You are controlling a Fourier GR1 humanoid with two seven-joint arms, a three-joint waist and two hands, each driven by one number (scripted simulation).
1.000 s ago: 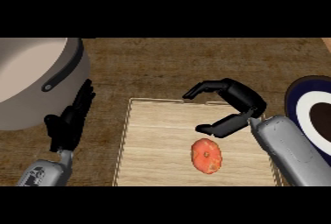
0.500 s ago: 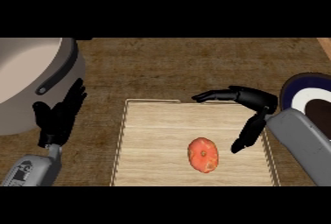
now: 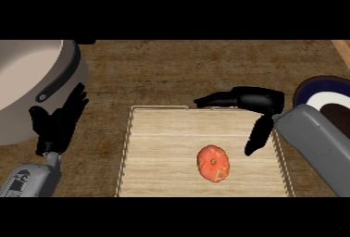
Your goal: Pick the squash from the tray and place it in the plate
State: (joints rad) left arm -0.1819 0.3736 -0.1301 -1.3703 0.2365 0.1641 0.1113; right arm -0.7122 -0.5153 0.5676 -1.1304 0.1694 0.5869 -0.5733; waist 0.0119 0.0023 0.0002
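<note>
1 squash, 1 tray, 1 plate, seemingly 1 pot.

R hand: curled claw above squash 1 s ago, now opened out, fingers together, lifted toward upper right of tray, no longer over squash. R forearm swung further into frame centre-right, hiding more of plate. L hand drifted slightly up-left, nearer pot.

Squash noted as orange-red. Tray pale wood-grained. Plate dark blue, white ring, brown centre. Hands black, forearms grey. Counter brown wood-grained. Pot beige-grey.
</note>
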